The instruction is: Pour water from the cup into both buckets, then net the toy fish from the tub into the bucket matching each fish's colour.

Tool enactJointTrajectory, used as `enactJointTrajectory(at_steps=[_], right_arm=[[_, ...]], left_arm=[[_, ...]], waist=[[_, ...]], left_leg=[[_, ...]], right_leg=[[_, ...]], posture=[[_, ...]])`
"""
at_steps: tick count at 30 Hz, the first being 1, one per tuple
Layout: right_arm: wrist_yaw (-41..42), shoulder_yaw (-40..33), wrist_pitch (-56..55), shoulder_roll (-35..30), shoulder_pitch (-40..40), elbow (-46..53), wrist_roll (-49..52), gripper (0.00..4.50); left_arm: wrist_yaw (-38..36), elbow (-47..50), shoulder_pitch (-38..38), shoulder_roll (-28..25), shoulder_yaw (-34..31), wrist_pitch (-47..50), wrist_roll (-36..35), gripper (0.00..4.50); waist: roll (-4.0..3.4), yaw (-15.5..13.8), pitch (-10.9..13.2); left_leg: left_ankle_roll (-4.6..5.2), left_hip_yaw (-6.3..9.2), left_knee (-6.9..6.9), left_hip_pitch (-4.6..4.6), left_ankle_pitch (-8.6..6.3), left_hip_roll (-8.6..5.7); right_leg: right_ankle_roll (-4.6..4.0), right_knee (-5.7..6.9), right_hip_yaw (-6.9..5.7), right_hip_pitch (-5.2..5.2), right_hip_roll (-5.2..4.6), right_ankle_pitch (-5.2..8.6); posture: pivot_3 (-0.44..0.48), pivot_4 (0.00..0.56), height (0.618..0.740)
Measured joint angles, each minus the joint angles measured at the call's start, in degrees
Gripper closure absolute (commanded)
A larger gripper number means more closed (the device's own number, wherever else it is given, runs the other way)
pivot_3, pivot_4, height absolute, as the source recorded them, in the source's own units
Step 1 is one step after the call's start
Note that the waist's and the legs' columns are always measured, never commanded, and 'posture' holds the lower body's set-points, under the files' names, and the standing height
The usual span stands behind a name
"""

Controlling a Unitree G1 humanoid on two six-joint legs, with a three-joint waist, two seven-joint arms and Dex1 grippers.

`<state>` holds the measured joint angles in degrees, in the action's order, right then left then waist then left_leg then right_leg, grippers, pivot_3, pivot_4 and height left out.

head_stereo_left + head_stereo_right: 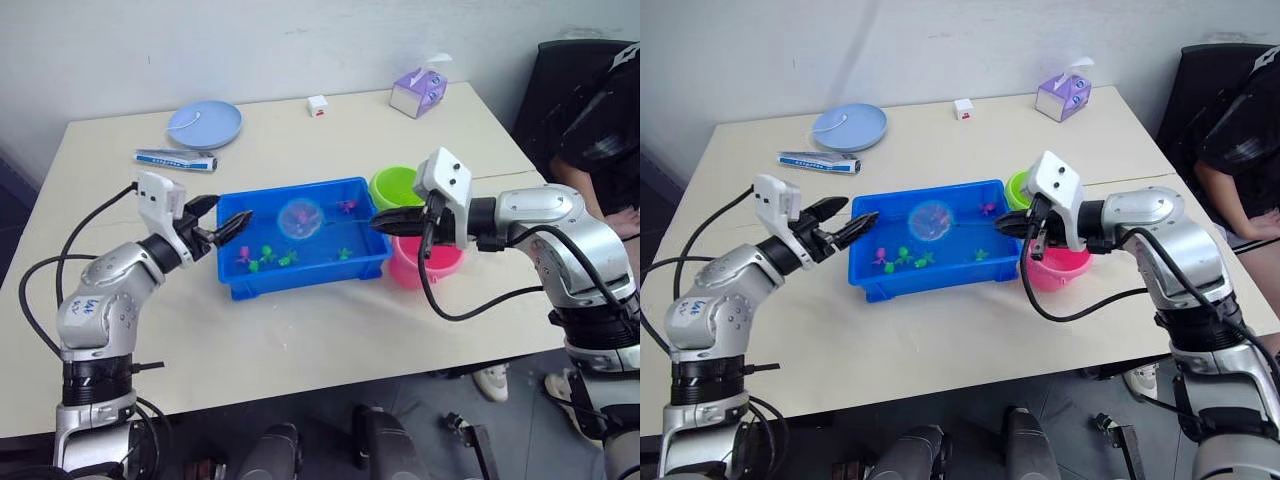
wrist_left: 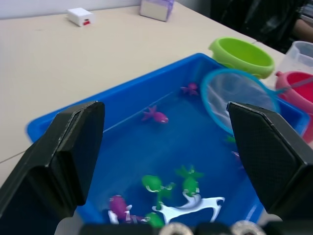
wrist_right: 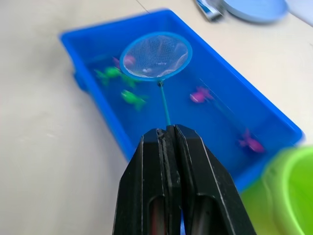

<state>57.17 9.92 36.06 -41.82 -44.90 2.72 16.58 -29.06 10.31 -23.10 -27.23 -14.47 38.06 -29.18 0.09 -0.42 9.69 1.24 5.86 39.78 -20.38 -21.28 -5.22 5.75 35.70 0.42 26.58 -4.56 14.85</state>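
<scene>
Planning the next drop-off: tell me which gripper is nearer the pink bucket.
Right. The right gripper hovers right beside the pink bucket, holding the net; the left gripper sits across the tub.

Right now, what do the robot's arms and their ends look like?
Both arms are rounded silver-grey shells with black joints and loose black cables. Each wrist bears a white box. The left tool and right tool each have two black pointed fingers. The left arm has handwritten marks on its shell.

Arms: silver-grey shells showing, black joints | Wrists: white camera blocks sitting atop | Cables: black loops trailing | Fingers point(image 2: 63, 161): black, angular | Left arm: handwritten marking showing
</scene>
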Motion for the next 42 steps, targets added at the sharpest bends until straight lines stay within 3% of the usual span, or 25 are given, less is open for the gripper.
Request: enactJointTrajectory(at_steps=[4,15,32,42], right_arm=[[-1.8,0.9,-0.5,1.7,-1.8,-6.7,-3.0,3.74],[-2.9,2.1,-2.0,3.4,-2.1,-11.4,-6.9,3.74],[-10.5,-7.6,30.6,10.6,-8.7,-11.7,4.0,3.74],[-15.8,-5.6,38.3,10.6,-10.7,-8.7,4.9,3.74]], left_arm=[[2.4,3.3,2.1,2.3,1.1,2.9,-1.0,0.2],[5.6,7.2,3.9,4.6,2.6,4.4,-1.4,0.2],[6.2,7.5,3.8,5.3,3.9,5.1,-2.0,0.2],[6.2,7.5,3.3,5.6,4.4,5.1,-2.1,0.2]], waist=[[0.0,0.3,0.0],[0.0,0.3,0.0],[-0.01,0.4,0.0],[-0.01,0.4,0.0]], left_leg=[[-0.02,0.0,-0.01,0.0,-0.01,0.04],[-0.02,-0.02,0.05,0.0,-0.01,0.01],[-0.03,-0.01,0.04,-0.01,-0.01,0.01],[-0.03,0.0,0.03,-0.01,-0.01,0.02]], right_leg=[[0.0,0.03,0.0,0.03,0.03,0.0],[0.0,0.03,-0.01,0.01,0.02,0.0],[0.0,0.05,0.02,0.02,0.01,0.0],[0.0,0.06,0.02,0.03,0.01,0.0]], posture=[[0.0,0.15,0.74],[0.0,0.15,0.74],[0.0,0.15,0.74],[0.0,0.15,0.74]])
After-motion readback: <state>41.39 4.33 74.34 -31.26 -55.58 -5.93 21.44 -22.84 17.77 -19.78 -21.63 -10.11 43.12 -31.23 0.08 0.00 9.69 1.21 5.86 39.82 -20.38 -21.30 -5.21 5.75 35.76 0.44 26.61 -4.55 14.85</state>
